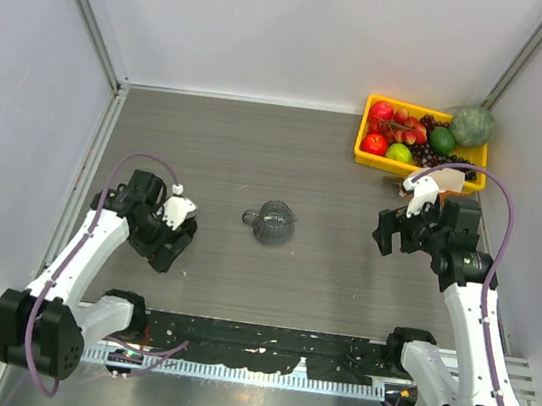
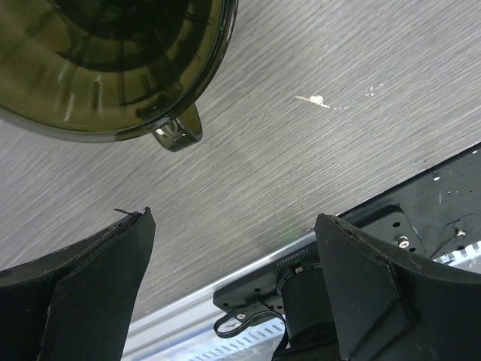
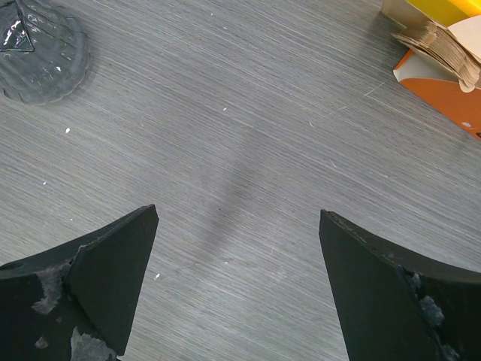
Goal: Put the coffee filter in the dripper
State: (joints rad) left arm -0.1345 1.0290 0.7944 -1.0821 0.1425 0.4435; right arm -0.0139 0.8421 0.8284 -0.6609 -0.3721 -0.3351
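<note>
The dripper (image 1: 270, 223), dark and round with a small side handle, stands upright at the table's left, by my left arm. It also shows in the left wrist view (image 2: 113, 68), olive-black with its handle toward me; at the top left of the right wrist view (image 3: 37, 45) is a clear glass jug. A stack of tan coffee filters (image 3: 440, 41) rests in an orange holder (image 3: 443, 86); from above the coffee filters (image 1: 450, 176) peek out behind my right arm. My left gripper (image 1: 172, 245) (image 2: 233, 256) is open and empty, just in front of the dripper. My right gripper (image 1: 395, 236) (image 3: 237, 263) is open and empty, between dripper and filters.
A yellow basket (image 1: 362, 153) of fruit stands at the back right, with a green melon (image 1: 474, 126) at its far corner. Grey walls close the left, back and right sides. The black base rail (image 1: 261, 348) runs along the near edge.
</note>
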